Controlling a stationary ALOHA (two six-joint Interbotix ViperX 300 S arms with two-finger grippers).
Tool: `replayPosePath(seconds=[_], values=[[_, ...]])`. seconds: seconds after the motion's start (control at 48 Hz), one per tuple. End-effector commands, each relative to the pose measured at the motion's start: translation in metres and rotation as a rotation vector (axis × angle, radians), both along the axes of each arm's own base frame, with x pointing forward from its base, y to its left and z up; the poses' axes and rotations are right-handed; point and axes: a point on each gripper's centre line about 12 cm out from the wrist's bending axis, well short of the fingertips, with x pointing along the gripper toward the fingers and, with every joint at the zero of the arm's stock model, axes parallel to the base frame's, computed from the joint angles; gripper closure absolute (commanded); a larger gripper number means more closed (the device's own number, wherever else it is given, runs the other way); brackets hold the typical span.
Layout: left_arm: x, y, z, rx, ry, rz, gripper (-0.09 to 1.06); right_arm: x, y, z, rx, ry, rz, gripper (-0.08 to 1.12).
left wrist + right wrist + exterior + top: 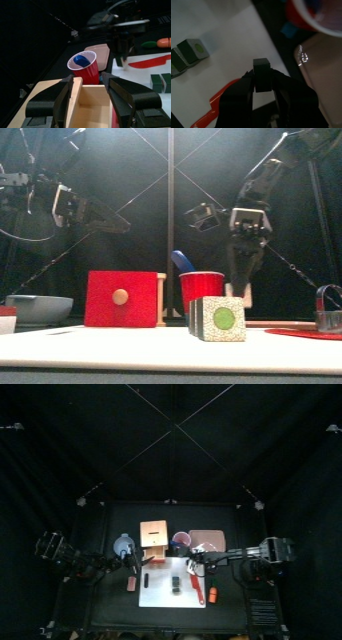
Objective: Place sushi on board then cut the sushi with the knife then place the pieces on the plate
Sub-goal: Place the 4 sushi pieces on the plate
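Note:
The dark green sushi roll [175, 584] stands, less one piece, on the white cutting board [160, 594]; from the front it shows as joined blocks [218, 318]. A red toy knife [197, 590] lies on the board to its right, also seen by the right wrist [223, 103]. The red cup [202, 286] holds the blue knife [181, 260]. My right gripper [242, 284] holds that piece behind the board, beside the cup; its fingertips [261, 65] are above the board's edge. My left gripper [90, 85] is open above the wooden box, raised at the left [74, 208].
The wooden box [154, 534] with its red drawer front [123, 298] stands behind the board. The pink tray [207, 541] at the back right is empty. A blue-grey bowl [38, 308] sits at the left, and an orange toy [211, 595] lies right of the board.

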Motion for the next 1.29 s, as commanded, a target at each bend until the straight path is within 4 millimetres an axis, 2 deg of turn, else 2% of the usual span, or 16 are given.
replayPosePath(seconds=[0.021, 0.146, 0.292, 0.5, 0.625, 0.812, 0.917, 1.083, 1.188, 1.271, 1.292], values=[[0.002, 0.000, 0.008, 0.004, -0.032, 0.002, 0.11, -0.026, -0.026, 0.009, -0.005, -0.105, -0.146, 0.52], [0.002, 0.000, 0.007, 0.007, -0.031, -0.002, 0.11, -0.030, -0.050, 0.006, 0.013, -0.152, -0.271, 0.52], [0.002, -0.001, 0.007, 0.015, -0.028, -0.010, 0.11, -0.020, -0.072, -0.006, 0.043, -0.157, -0.365, 0.52], [-0.002, -0.001, 0.002, 0.018, -0.013, -0.015, 0.11, 0.004, -0.082, -0.022, 0.073, -0.149, -0.376, 0.50], [-0.001, -0.003, 0.004, 0.015, -0.019, -0.021, 0.11, 0.009, -0.084, -0.029, 0.080, -0.121, -0.376, 0.37], [0.002, -0.004, 0.007, 0.012, -0.030, -0.025, 0.11, 0.006, -0.084, -0.034, 0.089, -0.068, -0.385, 0.16], [0.003, -0.004, 0.008, 0.012, -0.033, -0.025, 0.11, 0.005, -0.086, -0.031, 0.083, -0.076, -0.388, 0.14], [0.003, -0.004, 0.009, 0.010, -0.038, -0.024, 0.11, -0.003, -0.078, -0.017, 0.070, -0.082, -0.371, 0.13], [0.003, -0.004, 0.009, 0.010, -0.037, -0.025, 0.11, -0.006, -0.053, -0.004, 0.061, -0.074, -0.291, 0.13], [0.004, -0.005, 0.010, 0.009, -0.040, -0.025, 0.11, -0.004, -0.024, 0.003, 0.051, -0.071, -0.191, 0.13], [0.004, -0.005, 0.010, 0.009, -0.040, -0.025, 0.11, -0.002, -0.011, 0.005, 0.041, -0.068, -0.135, 0.13]])
